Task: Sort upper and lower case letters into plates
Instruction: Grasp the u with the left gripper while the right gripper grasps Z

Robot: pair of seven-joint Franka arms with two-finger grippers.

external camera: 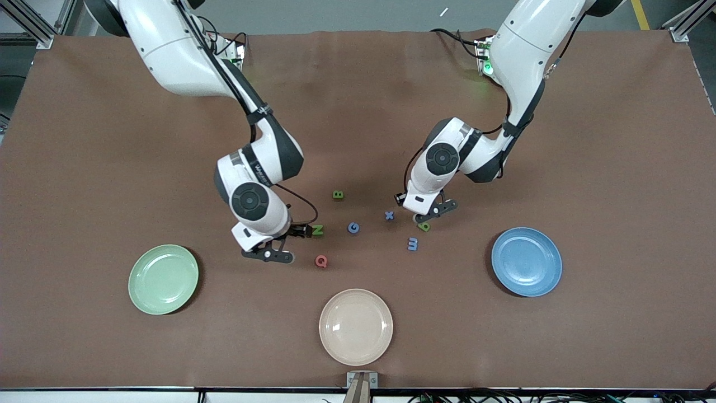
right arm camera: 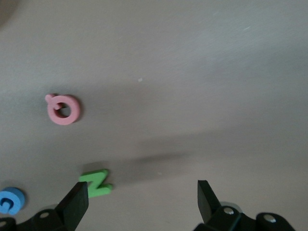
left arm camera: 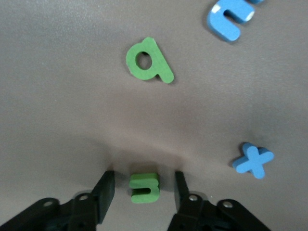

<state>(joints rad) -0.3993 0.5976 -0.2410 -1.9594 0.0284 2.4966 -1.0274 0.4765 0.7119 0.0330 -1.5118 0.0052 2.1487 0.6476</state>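
My left gripper (left arm camera: 143,179) is down at the table among the letters, open, its fingers on either side of a small green letter (left arm camera: 144,187) shaped like an s, with a gap on each side. In the front view that gripper (external camera: 430,212) hides this letter. Beside it lie a green a (external camera: 424,226), a blue x (external camera: 389,215) and a blue m (external camera: 413,243). My right gripper (external camera: 268,254) is open wide and low over bare table, one fingertip (right arm camera: 79,195) beside the green N (right arm camera: 96,183). The red Q (external camera: 321,261), blue G (external camera: 353,227) and green B (external camera: 338,195) lie loose.
The pale green plate (external camera: 163,279) sits toward the right arm's end and the blue plate (external camera: 526,261) toward the left arm's end. A cream plate (external camera: 356,327) lies between them, nearest the front camera. All three hold nothing. A brown cloth covers the table.
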